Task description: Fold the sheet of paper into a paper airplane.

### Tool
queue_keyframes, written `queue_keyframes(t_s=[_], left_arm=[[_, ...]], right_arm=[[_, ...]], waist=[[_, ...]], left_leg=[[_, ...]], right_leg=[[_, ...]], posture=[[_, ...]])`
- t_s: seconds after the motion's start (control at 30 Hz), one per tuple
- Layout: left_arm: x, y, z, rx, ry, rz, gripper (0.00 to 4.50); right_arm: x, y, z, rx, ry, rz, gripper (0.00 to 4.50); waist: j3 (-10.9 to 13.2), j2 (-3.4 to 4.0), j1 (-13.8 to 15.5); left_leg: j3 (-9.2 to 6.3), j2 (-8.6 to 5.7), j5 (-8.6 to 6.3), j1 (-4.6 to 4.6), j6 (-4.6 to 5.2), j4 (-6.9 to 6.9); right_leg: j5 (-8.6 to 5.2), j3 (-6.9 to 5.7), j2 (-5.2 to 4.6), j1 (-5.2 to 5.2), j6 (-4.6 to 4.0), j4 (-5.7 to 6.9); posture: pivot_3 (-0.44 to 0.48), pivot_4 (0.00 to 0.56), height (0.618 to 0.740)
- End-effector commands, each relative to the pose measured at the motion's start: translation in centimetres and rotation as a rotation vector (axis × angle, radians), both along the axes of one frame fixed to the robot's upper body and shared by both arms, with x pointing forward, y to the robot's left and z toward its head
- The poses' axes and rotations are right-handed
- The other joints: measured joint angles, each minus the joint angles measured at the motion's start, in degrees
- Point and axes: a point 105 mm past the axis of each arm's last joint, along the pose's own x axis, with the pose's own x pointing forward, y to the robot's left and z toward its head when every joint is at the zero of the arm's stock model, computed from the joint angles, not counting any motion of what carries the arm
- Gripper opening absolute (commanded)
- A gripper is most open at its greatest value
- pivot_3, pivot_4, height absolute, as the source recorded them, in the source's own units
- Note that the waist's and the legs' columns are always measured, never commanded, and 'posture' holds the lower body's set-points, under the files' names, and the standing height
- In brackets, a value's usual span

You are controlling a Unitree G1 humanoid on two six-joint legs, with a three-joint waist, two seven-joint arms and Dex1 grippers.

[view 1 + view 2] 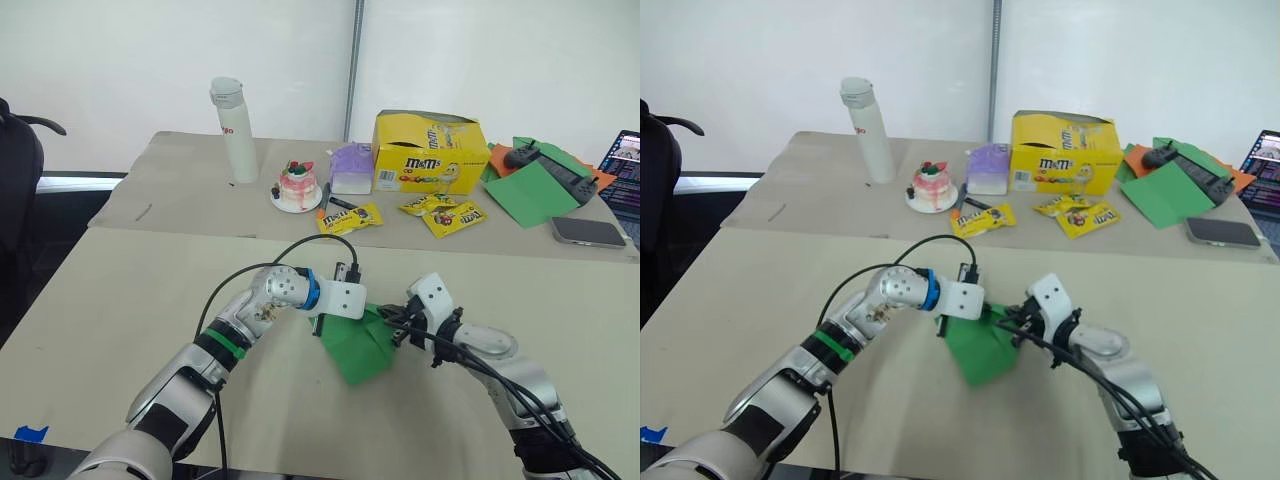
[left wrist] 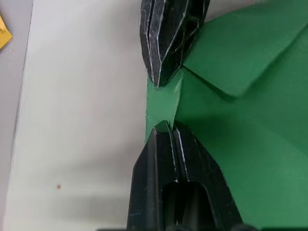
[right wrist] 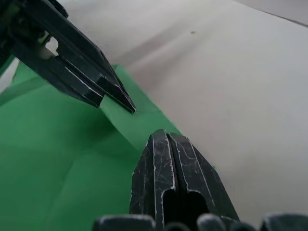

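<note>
The sheet of paper is bright green and lies partly folded on the near table, with a creased flap on top. My left gripper is shut, its tip touching the paper's far edge. My right gripper is shut too and rests on the paper's right side. In the left wrist view my own left gripper and the right gripper's fingers point at each other along a raised crease. The right wrist view has my right gripper on the paper's edge facing the left fingers.
On the far table stand a white bottle, a small cake on a plate, a purple pack and a yellow candy box, with candy packets in front. Green and orange sheets, a phone and a laptop lie far right.
</note>
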Motion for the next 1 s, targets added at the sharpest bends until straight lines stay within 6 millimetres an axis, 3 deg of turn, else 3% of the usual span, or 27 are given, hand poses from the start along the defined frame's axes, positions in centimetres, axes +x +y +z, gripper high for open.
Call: queue_keyframes(t_s=[0.03, 0.13, 0.23, 0.33, 0.4, 0.57, 0.8, 1.0], left_arm=[[-0.3, 0.6, 1.8, -0.104, 0.156, 0.015, 1.23], [-0.2, 1.5, 2.5, -0.142, 0.233, 0.032, 2.2], [1.1, 3.1, 5.0, -0.323, 0.368, 0.141, 3.2], [1.4, 3.6, 5.5, -0.395, 0.477, 0.192, 2.52], [1.6, 3.4, 5.1, -0.41, 0.51, 0.234, 1.75], [1.2, 2.1, 2.3, -0.374, 0.588, 0.312, 0.13], [0.9, 1.7, -1.7, -0.226, 0.591, 0.407, 0.03], [1.3, 2.1, -3.0, -0.186, 0.581, 0.483, 0.03]], right_arm=[[0.0, -0.1, -0.6, -0.032, 0.018, -0.012, 0.0], [0.0, 0.0, -0.8, -0.035, 0.021, -0.01, 0.0], [-0.1, 0.0, -0.9, -0.037, 0.025, -0.009, 0.0], [-0.2, 0.0, -0.9, -0.035, 0.028, -0.006, 0.0], [-0.2, 0.1, -1.0, -0.034, 0.029, -0.005, 0.0], [-0.2, 0.1, -0.8, -0.031, 0.022, -0.012, 0.0], [-0.5, 0.6, -0.2, -0.015, -0.007, -0.013, 0.0], [0.8, 1.2, 1.7, -0.019, -0.104, -0.028, 0.0]], waist=[[0.0, 0.0, -0.1], [0.0, 0.01, -0.3], [0.0, 0.01, -0.4], [0.0, 0.01, -0.4], [0.0, 0.01, -0.4], [0.0, 0.01, -0.4], [0.0, 0.0, -0.5], [0.0, 0.02, -0.6]], left_leg=[[0.0, 0.0, 0.0, 0.0, 0.0, 0.0], [0.0, 0.04, 0.0, 0.01, 0.0, 0.0], [-0.02, 0.05, 0.0, 0.02, 0.0, 0.01], [-0.03, 0.06, 0.0, 0.02, 0.0, 0.03], [-0.04, 0.04, 0.0, 0.04, 0.0, 0.03], [-0.05, 0.02, 0.0, 0.05, 0.0, 0.06], [-0.07, 0.03, 0.0, 0.04, 0.0, 0.05], [-0.09, 0.02, 0.01, 0.13, 0.0, 0.07]], right_leg=[[0.0, 0.0, 0.01, 0.0, 0.0, 0.0], [0.0, 0.0, 0.05, 0.0, 0.0, 0.01], [0.0, -0.01, 0.06, 0.01, 0.0, 0.02], [-0.01, -0.03, 0.06, 0.01, 0.01, 0.03], [-0.01, -0.03, 0.05, 0.04, 0.01, 0.02], [0.0, -0.01, 0.04, 0.09, 0.01, 0.02], [0.0, 0.01, 0.08, 0.07, 0.0, 0.03], [0.0, 0.04, 0.07, 0.14, 0.0, 0.08]], posture=[[0.0, 0.15, 0.74], [0.0, 0.15, 0.74], [0.0, 0.15, 0.74], [0.0, 0.15, 0.74], [0.0, 0.15, 0.74], [0.0, 0.15, 0.74], [0.0, 0.15, 0.74], [0.0, 0.15, 0.74]])
